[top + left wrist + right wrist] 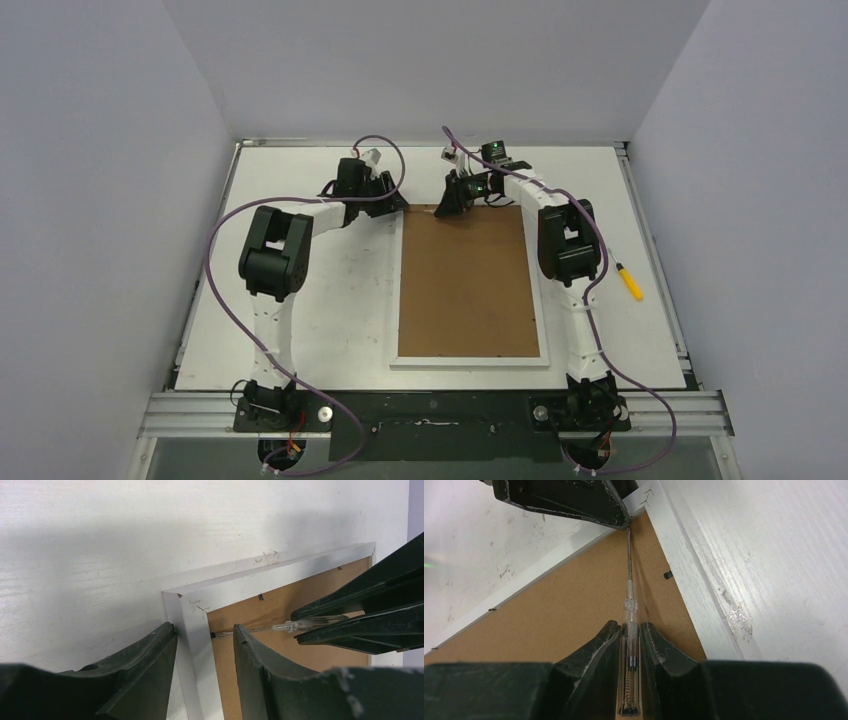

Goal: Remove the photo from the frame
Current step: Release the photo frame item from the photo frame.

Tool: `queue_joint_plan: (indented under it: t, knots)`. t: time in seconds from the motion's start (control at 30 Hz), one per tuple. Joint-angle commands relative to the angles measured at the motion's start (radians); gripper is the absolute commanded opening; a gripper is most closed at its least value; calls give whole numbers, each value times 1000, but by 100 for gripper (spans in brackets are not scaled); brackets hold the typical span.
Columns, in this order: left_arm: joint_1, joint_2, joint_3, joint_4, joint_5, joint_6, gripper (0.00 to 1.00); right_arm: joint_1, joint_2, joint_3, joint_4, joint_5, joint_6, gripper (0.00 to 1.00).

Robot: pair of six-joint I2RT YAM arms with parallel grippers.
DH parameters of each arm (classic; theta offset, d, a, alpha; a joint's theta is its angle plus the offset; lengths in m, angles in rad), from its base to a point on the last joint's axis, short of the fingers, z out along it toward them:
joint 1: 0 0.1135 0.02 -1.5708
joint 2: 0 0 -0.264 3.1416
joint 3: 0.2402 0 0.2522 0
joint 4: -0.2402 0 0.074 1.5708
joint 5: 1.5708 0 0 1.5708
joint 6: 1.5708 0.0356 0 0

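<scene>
Tabletop [330, 330] white and scuffed, pale grey walls [100, 200], frame [465, 285] lying back-up

White-rimmed frame [470, 290], plain brown back; clear tool [629, 610]; yellow screwdriver [630, 283]; purple cables [208, 265]; white table [340, 330].

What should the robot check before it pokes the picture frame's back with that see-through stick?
1. Right gripper shut on the clear tool: ok.
2. Tool tip at the far-left inner corner of the frame: ok.
3. Tip hooked under the black clip: cannot tell.
4. Left gripper open, one finger on each side of the frame's edge: ok.
5. Brown backing out of the frame: not ok, it lies in place.
6. Photo in sight: not ok, it is hidden.
</scene>
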Motion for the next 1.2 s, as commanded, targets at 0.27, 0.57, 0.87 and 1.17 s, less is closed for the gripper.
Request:
queue_joint_plan:
  t: [0.27, 0.57, 0.87, 1.17]
  knots:
    - [3, 30, 68, 30, 47, -17, 34, -4, 35, 41, 58, -4, 57, 5]
    - [30, 25, 31, 128, 73, -88, 36, -4, 33, 46, 9, -10, 23, 5]
    - [34, 45, 43, 122, 74, -101, 27, -8, 18, 51, -28, -5, 1, 5]
    - [31, 76, 75, 77, 81, -88, 27, -12, 12, 53, -51, -3, -7, 5]
